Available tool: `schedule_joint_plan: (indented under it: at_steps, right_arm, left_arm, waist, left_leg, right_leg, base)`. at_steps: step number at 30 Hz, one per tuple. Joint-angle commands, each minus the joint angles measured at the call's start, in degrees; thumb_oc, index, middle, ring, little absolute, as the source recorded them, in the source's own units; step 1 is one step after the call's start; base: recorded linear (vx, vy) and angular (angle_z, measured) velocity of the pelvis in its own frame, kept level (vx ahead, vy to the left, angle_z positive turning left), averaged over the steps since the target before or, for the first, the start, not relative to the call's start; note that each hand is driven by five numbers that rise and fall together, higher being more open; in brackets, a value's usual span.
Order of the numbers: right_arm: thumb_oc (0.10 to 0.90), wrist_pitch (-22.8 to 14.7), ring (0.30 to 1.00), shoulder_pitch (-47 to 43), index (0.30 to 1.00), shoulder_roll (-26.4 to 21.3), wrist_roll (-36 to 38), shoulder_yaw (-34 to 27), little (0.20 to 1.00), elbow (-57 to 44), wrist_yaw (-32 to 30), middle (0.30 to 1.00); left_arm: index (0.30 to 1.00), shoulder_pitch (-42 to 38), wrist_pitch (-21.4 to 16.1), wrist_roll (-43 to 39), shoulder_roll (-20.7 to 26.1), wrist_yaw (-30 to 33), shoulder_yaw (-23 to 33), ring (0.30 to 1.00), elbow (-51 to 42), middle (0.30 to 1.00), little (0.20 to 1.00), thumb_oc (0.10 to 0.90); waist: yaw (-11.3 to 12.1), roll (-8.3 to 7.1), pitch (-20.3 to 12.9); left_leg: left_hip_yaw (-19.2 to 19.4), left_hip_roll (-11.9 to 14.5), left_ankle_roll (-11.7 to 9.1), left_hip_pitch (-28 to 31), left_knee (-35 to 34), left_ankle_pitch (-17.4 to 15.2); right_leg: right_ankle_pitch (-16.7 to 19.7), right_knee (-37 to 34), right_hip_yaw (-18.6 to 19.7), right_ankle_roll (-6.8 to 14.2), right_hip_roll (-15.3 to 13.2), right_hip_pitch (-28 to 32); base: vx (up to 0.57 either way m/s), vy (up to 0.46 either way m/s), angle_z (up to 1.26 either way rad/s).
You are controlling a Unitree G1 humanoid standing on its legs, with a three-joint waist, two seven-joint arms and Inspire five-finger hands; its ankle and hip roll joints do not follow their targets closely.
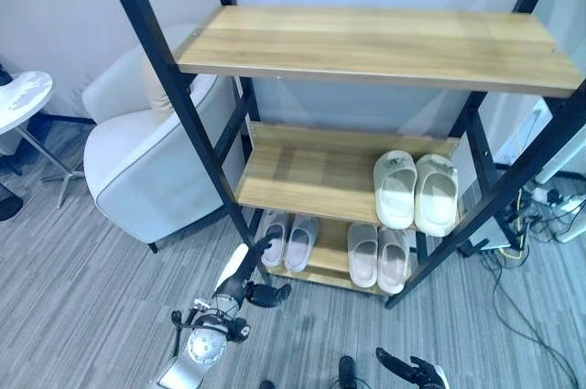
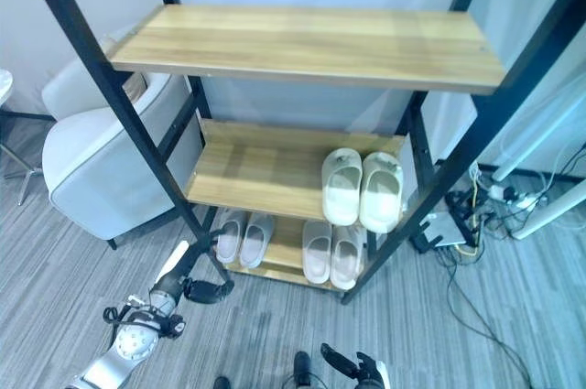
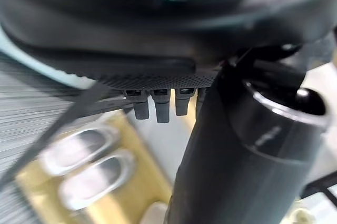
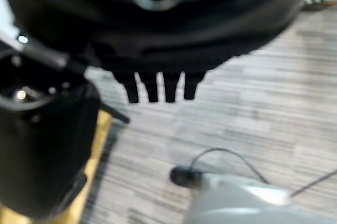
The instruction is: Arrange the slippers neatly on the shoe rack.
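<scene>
Slippers [image 1: 415,189] racked, left hand [image 1: 249,281] empty, fingers straight

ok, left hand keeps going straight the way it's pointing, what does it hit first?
Most likely the grey slippers on the bottom shelf. The left hand points forward and slightly down toward them, though the rack's black front post runs close by, and depth is unclear.

The shoe rack [image 1: 320,169] has three wooden shelves. A cream pair of slippers [image 1: 417,189] lies at the right end of its middle shelf. On its bottom shelf a grey pair [image 1: 290,240] lies left of a beige pair [image 1: 379,256].
</scene>
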Motion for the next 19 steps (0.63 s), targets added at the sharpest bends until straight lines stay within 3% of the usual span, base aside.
schedule_joint_plan:
  at_steps: [1,2,3,5,6,9,15,19]
  right_arm:
    - [0.800,-0.9,0.900,2.0,0.900,1.1,-2.2,1.0,0.900,-1.1,0.3,0.900]
    - [0.800,-0.9,0.900,2.0,0.900,1.1,-2.2,1.0,0.900,-1.2,0.3,0.900]
    - [0.800,-0.8,0.900,2.4,0.900,1.2,-2.6,1.0,0.900,-0.5,1.0,0.900]
    - [0.800,-0.8,0.900,2.3,0.900,1.1,-2.6,1.0,0.900,-0.5,1.0,0.900]
    - [0.800,-0.5,0.900,2.4,0.900,1.2,-3.0,1.1,0.900,0.9,1.8,0.900]
    - [0.800,0.0,0.900,2.0,0.900,0.7,-3.7,2.3,0.900,2.7,4.8,0.900]
    - [0.800,0.8,0.900,3.0,0.900,3.2,-2.5,4.4,0.900,3.4,9.1,0.900]
    - [0.800,0.1,0.900,2.2,0.900,3.8,6.4,0.2,0.900,3.1,9.4,0.900]
  left_arm:
    - [0.900,-0.5,-3.7,-2.8,-1.4,0.2,6.6,0.900,6.7,0.900,0.900,0.800]
    - [0.900,-0.6,-3.8,-2.8,-1.5,0.3,6.6,0.900,6.9,0.900,0.900,0.800]
    - [0.900,-0.8,-1.0,-4.2,-4.3,0.0,9.6,0.900,20.4,0.900,0.900,0.800]
    - [0.900,-1.1,-1.2,-4.1,-4.5,0.1,9.6,0.900,20.7,0.900,0.900,0.800]
    - [0.900,-3.1,0.9,-2.4,-5.9,2.7,13.0,0.900,34.0,0.900,0.900,0.800]
    - [0.900,-4.1,3.0,-4.8,-7.1,1.0,19.7,0.900,50.9,0.900,0.900,0.800]
    - [0.900,-2.4,6.2,-1.7,-7.2,0.5,23.2,0.900,60.3,0.900,0.900,0.800]
    - [0.900,-1.5,7.0,-5.2,-8.8,1.2,25.5,0.900,60.3,0.900,0.900,0.800]
  waist:
    - [1.0,-2.95,-3.9]
    - [1.0,-2.92,-3.8]
    - [0.9,-3.48,-4.3]
    - [0.9,-3.41,-4.1]
    - [0.8,-3.84,-4.5]
    - [0.9,-4.11,-5.2]
    - [1.6,-3.74,-6.0]
    - [2.1,-3.48,-6.2]
  left_leg:
    - [-2.2,-2.2,0.1,-0.7,0.2,-3.4]
    - [-2.2,-2.2,0.1,-0.6,0.2,-3.5]
    - [-2.1,-2.1,0.2,0.1,0.2,-3.5]
    - [-2.2,-2.1,0.2,0.2,0.2,-3.6]
    - [-2.1,-2.1,0.1,0.7,0.2,-3.7]
    - [-2.0,-2.1,0.0,1.9,0.2,-3.9]
    - [-2.0,-2.3,0.0,3.2,0.2,-4.5]
    - [-2.2,-2.3,0.1,3.2,0.2,-4.5]
  right_leg:
    - [-5.0,0.8,-5.4,4.3,-1.3,4.0]
    - [-5.0,0.7,-5.4,4.4,-1.3,4.1]
    - [-5.2,0.8,-5.4,4.2,-1.3,4.8]
    - [-5.2,0.8,-5.5,4.2,-1.3,5.0]
    - [-5.4,0.7,-5.5,4.0,-1.2,5.6]
    - [-5.6,0.7,-5.4,3.7,-1.3,6.6]
    - [-6.1,0.7,-5.3,3.6,-1.4,7.5]
    - [-5.9,0.7,-5.2,3.6,-1.5,7.1]
  base:
    - [0.00,0.000,0.00]
    - [0.00,0.000,0.00]
    - [0.00,0.000,0.00]
    - [0.00,0.000,0.00]
    - [0.00,0.000,0.00]
    - [0.00,0.002,-0.02]
    - [0.01,0.021,0.02]
    - [-0.02,0.018,0.03]
